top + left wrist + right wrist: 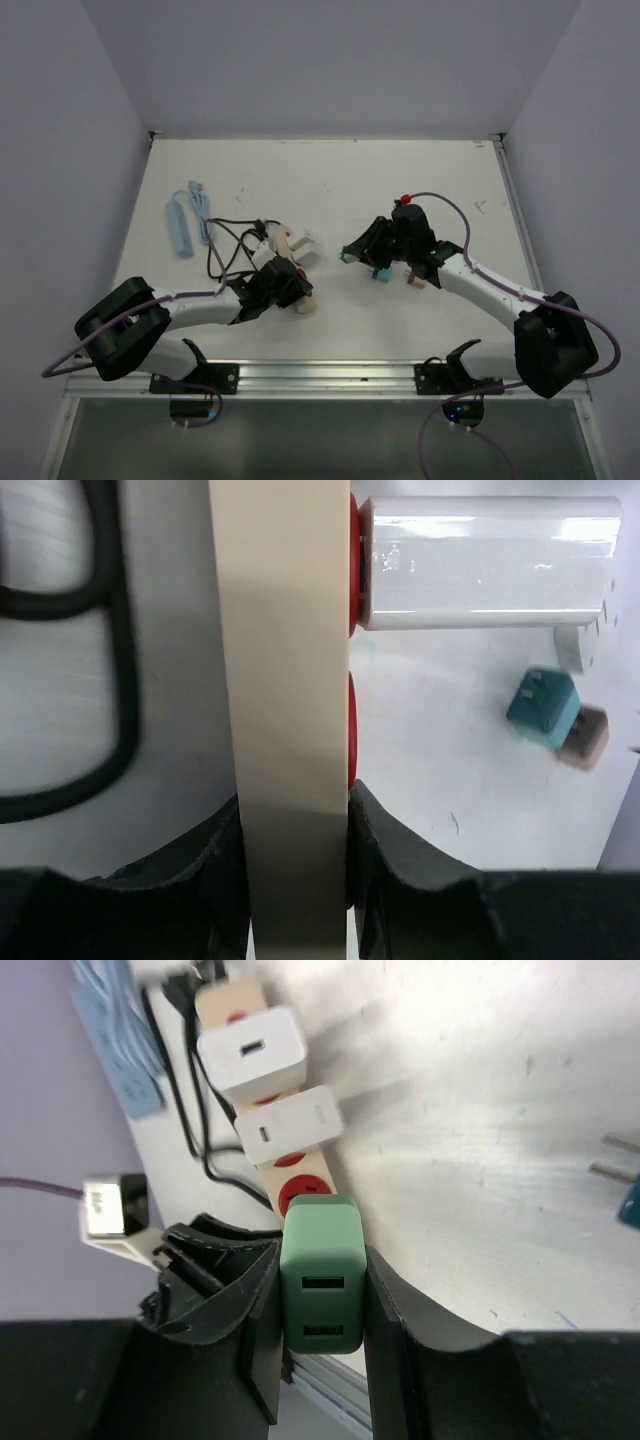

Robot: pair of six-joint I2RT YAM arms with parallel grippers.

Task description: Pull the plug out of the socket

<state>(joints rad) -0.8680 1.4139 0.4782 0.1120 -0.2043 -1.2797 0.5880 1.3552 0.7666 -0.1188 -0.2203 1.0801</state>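
Left jaws press hard on both long sides of the beige power strip (285, 670) near its close end, holding it on edge so that its red sockets (300, 1192) face right, toward the other arm. Right jaws pinch a green plug (320, 1270) by its flanks, its two ports turned to the wrist camera. From overhead, a band of bare worktop (400, 180) shows between this plug and the strip, so it reads as already out of its socket and held a little to the right. From the left jaws the strip's long axis runs straight away toward the far side of the worktop. Two white plugs (250, 1055) sit in it farther along, their bodies jutting sideways toward the right arm (490, 285). Any pull that frees a plug would therefore run crosswise to the strip, rightward. The right arm is the nearer one for it, while the left arm (195, 308) braces the strip against the tug. A teal plug (543, 705) lies loose on the worktop between the two arms, close to the right jaws. The strip's thin black cord (120, 680) loops on its left side, and a light blue power strip (180, 228) lies well apart by the left wall.
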